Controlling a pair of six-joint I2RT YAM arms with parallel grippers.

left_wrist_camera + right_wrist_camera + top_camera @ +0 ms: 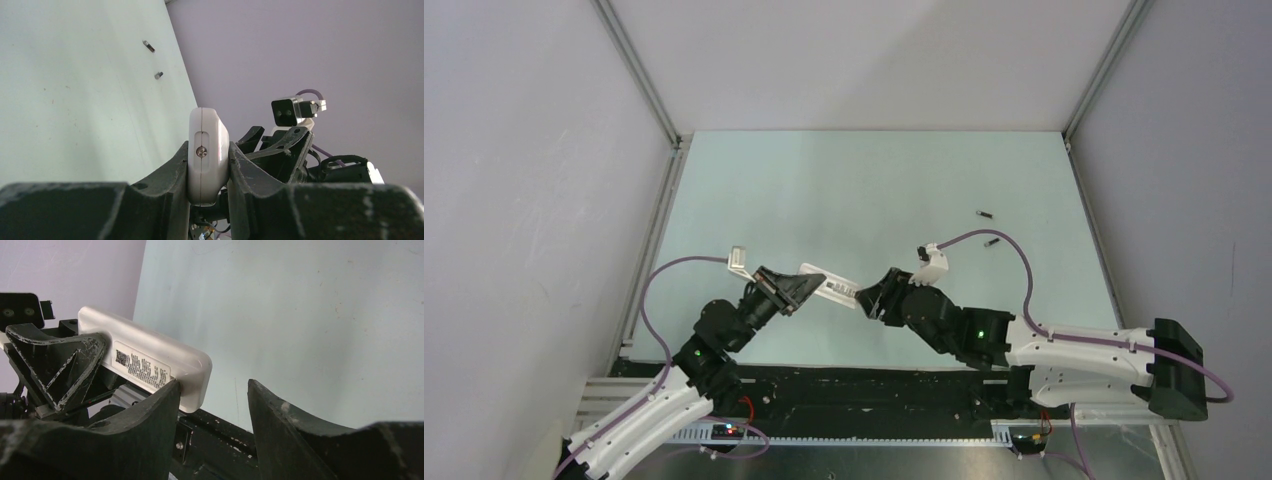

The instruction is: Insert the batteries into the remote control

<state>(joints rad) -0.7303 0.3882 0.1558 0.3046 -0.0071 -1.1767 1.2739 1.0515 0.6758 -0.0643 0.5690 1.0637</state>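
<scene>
L gripper (208, 152) clamped on remote control (829, 285), off table (824, 190). R gripper (212, 390) jaws apart at its free end. Both batteries (984, 213) untouched; next, R fetches one.

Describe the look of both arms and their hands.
The left arm and right arm both have white shells nearest the base, then black joints, each showing a small green light. A purple cable loops along each arm to a white wrist camera mount. The left hand and right hand are black. Their fingers are wedge-shaped, with triangular cut-outs and pale scuffs along the edges.
</scene>
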